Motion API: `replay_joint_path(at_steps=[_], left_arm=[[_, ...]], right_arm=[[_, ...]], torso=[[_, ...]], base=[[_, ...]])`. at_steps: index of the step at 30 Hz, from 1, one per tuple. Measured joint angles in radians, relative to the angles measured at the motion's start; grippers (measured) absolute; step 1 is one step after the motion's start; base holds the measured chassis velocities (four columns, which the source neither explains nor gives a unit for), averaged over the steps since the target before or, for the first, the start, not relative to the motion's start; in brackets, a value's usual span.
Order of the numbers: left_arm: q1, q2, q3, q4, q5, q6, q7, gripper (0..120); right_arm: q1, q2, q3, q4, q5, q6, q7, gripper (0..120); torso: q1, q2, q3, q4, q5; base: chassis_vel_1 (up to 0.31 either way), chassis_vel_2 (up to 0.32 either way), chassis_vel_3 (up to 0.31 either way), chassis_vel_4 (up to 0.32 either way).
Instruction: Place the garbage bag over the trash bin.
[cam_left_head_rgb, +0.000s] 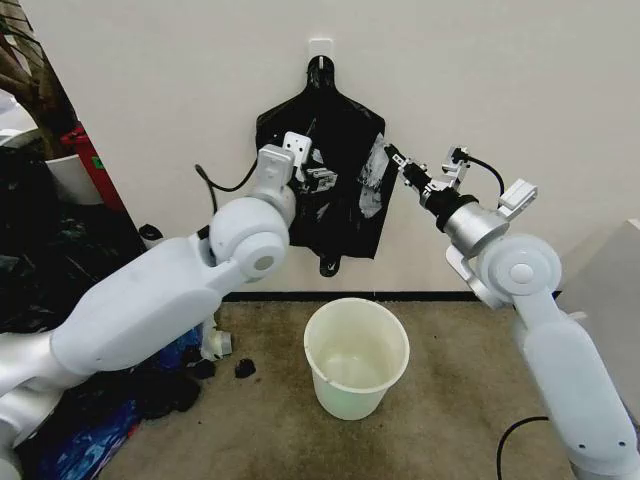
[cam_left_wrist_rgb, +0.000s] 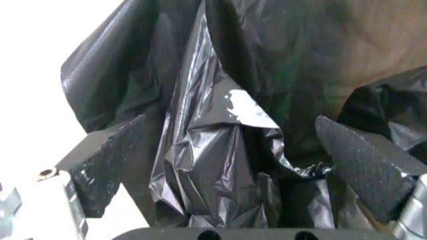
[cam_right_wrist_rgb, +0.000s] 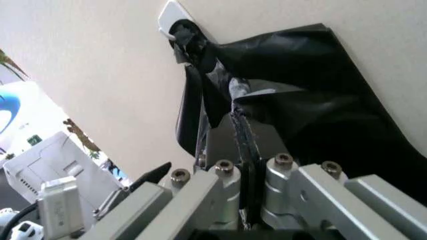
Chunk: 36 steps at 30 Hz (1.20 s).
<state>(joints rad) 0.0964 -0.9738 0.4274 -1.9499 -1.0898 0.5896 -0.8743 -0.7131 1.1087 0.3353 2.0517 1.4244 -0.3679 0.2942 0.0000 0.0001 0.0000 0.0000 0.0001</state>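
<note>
Crinkled glossy garbage bag (cam_left_wrist_rgb: 207, 165) between claws

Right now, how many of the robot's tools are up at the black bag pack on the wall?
2: the left tool at its middle, the right tool at its right edge.

Head view: looks forward and down from above both arms, taking in the wall (cam_left_head_rgb: 520, 90), the black bag pack (cam_left_head_rgb: 335, 215) hung on it, and the trash bin (cam_left_head_rgb: 356, 357) on the floor below.
Left wrist view: sits very near, facing along the left gripper (cam_left_wrist_rgb: 233, 165) into crinkled black plastic.
Right wrist view: close behind the right gripper (cam_right_wrist_rgb: 239, 145), looking along the wall toward the white hook (cam_right_wrist_rgb: 171, 17).
Shared: all three views meet on the bag pack.
</note>
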Motion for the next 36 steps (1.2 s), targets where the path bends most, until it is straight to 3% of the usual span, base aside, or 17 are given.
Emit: replay_joint_path(at_steps=[20,30,33,34,36], left_arm=[[-0.032,-0.102,0.065,0.114,0.006,0.038,-0.106,100],[-0.012,-0.062,0.055,0.106,0.011,0.036,-0.113,100],[-0.010,-0.053,0.052,0.098,0.008,0.030,-0.112,95],[-0.008,-0.047,0.050,0.084,-0.001,0.021,-0.112,81],[-0.007,-0.045,0.049,0.076,-0.006,0.020,-0.113,72]], right_arm=[[-0.033,0.001,0.004,0.026,-0.001,0.000,-0.007,0],[-0.056,-0.013,0.016,0.043,-0.002,0.002,-0.005,0],[-0.057,-0.015,0.017,0.045,-0.002,0.003,-0.003,0],[-0.058,-0.015,0.017,0.047,-0.003,0.003,0.004,0],[-0.061,-0.016,0.018,0.050,-0.003,0.003,0.007,0]], torso=[[0.000,0.000,0.000,-0.0001,0.0000],[0.000,0.000,0.000,0.0001,-0.0003],[0.000,0.000,0.000,0.0001,-0.0002],[0.000,0.000,0.000,0.0001,-0.0002],[0.000,0.000,0.000,0.0000,-0.0001]], base=[[0.000,0.000,0.000,0.000],[0.000,0.000,0.000,0.000],[0.000,0.000,0.000,0.000],[0.000,0.000,0.000,0.000],[0.000,0.000,0.000,0.000]])
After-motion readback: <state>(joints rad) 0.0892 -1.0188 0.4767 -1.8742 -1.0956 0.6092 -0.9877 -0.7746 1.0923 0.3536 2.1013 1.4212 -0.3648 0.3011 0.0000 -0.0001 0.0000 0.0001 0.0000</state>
